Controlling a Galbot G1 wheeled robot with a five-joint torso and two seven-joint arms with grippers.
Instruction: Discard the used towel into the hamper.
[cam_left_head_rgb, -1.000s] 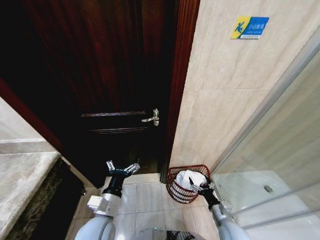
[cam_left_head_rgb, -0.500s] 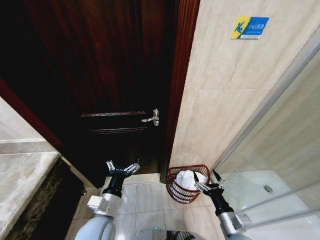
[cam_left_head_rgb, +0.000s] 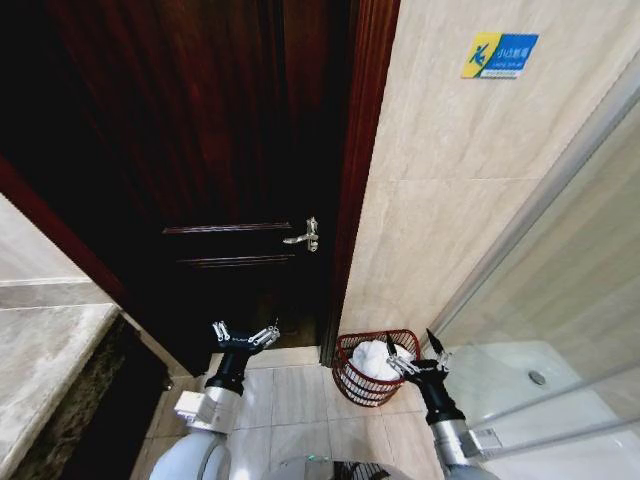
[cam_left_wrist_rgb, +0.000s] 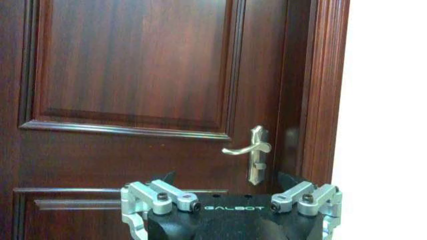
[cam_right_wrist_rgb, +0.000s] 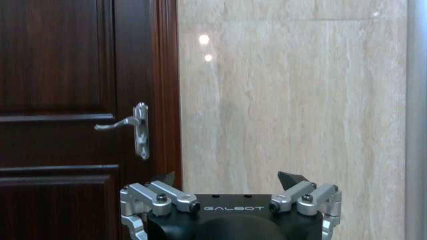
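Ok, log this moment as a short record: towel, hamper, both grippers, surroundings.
towel: white towel lying inside the hamper
hamper: reddish wire hamper on the tiled floor, against the marble wall by the door frame
right gripper: right gripper open, empty, at the hamper's rim
left gripper: left gripper open, empty, facing the wooden door
door handle: metal lever

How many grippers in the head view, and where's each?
2. The left gripper hangs open before the dark door. The right gripper is open at the right rim of the hamper, beside the white towel inside it.
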